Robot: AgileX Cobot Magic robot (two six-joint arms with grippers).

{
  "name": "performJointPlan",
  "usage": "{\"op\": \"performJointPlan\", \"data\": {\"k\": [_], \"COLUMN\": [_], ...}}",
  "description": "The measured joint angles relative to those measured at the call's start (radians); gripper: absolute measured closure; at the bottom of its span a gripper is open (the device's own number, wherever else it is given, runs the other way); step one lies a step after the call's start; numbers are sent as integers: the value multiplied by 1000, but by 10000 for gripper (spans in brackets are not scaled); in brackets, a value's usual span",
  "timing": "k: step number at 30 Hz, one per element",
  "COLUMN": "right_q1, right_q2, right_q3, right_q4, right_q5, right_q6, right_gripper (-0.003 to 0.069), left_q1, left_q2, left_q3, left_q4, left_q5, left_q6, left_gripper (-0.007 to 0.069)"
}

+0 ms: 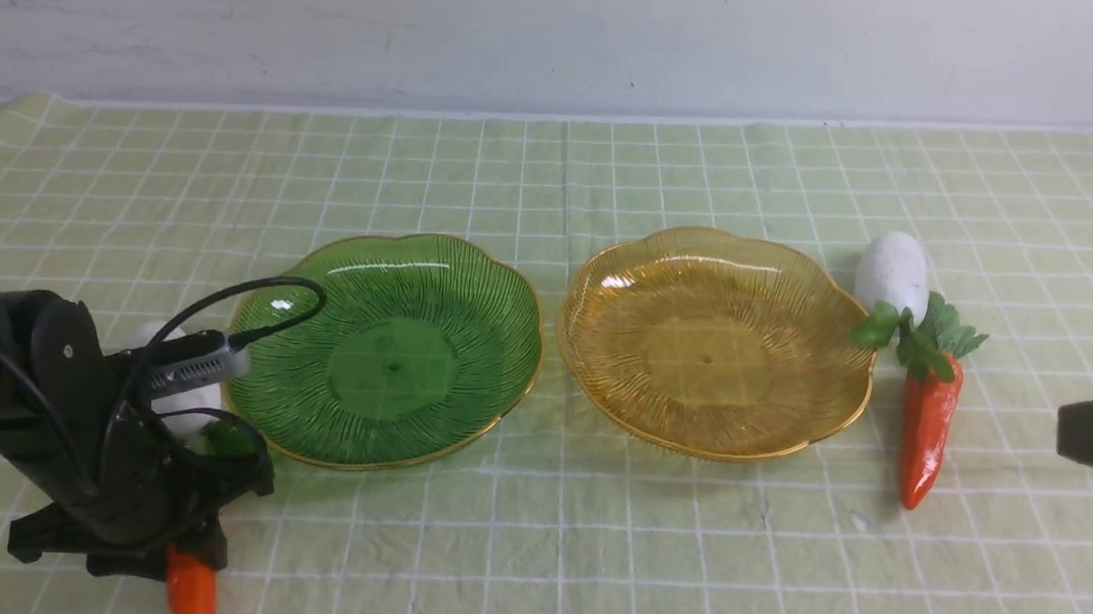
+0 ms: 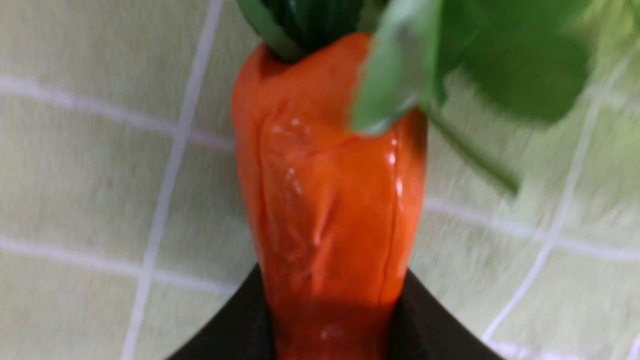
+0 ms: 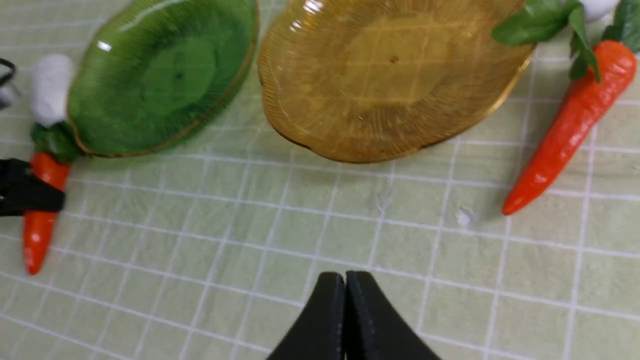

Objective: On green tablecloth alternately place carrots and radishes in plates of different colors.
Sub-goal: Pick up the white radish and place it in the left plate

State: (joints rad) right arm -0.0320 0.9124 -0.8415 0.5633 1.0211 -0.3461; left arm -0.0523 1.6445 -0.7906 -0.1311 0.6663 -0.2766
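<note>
The left gripper (image 2: 332, 300) is down at the near left corner of the cloth (image 1: 590, 543), its black fingers (image 2: 225, 330) pressed against both sides of the left carrot (image 2: 330, 200), which lies between them on the cloth. In the front view the arm covers most of this carrot; only its orange tip pokes out near the bottom edge. The left wrist view is blurred around the leaves.

The right gripper (image 3: 345, 300) hangs over bare cloth on the near right, its two pads closed flat together and holding nothing. The front view shows just a dark piece of it, cut off at the right edge.

Just beyond the left carrot lies the left radish (image 3: 50, 87), beside the left rim of the green plate (image 1: 394, 364) and largely hidden behind the arm and its cable in the front view.

The yellow plate (image 1: 712, 353) sits just right of the green one. The right radish (image 1: 895, 269) lies at its far right rim, leaves toward the near side, with the right carrot (image 1: 928, 430) just nearer, tip pointing near.

Counted: two carrots, two radishes, two plates.
</note>
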Motion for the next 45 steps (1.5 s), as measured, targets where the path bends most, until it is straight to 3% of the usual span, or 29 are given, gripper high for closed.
{"op": "performJointPlan", "data": {"k": [5, 10, 14, 19, 20, 23, 27, 31, 34, 35, 39, 43, 45], "right_q1": [0, 0, 0, 0, 0, 0, 0, 0, 0, 0, -1, -4, -3], "right_q2": [102, 219, 387, 582, 582, 714, 853, 958, 1007, 1026, 1027, 964, 857], "right_q3": [-76, -122, -160, -220, -222, -255, -291, -323, -339, -345, -357, -356, -356], "right_q4": [-240, -348, -345, -320, -320, -313, -271, -245, -243, -244, -253, -264, -244], "right_q5": [26, 26, -43, -149, -153, -212, -279, -304, -307, -303, -263, -188, -132], "right_q6": [150, 252, 264, 265, 266, 273, 272, 257, 255, 250, 257, 261, 261], "right_gripper": [673, 655, 549, 313, 313, 176, 111, 116, 160, 210, 456, 435, 435], "left_q1": [0, -2, -38, -85, -86, -99, -101, -101, -101, -101, -101, -93, -64], "left_q2": [-152, -359, -423, -302, -286, -144, 23, 144, 193, 213, 226, 217, 186], "left_q3": [5, -47, -180, -323, -328, -398, -461, -504, -520, -524, -529, -567, -613], "left_q4": [45, 22, -77, -199, -204, -252, -270, -296, -305, -306, -306, -300, -267], "left_q5": [157, 203, 197, 126, 116, 63, 53, 31, 26, 24, 27, 79, 167], "left_q6": [0, 31, 197, 372, 385, 496, 584, 601, 602, 602, 593, 534, 473], "left_gripper": [394, 394, 394, 394, 394, 394, 394, 387, 333, 258, 108, 62, 132]}}
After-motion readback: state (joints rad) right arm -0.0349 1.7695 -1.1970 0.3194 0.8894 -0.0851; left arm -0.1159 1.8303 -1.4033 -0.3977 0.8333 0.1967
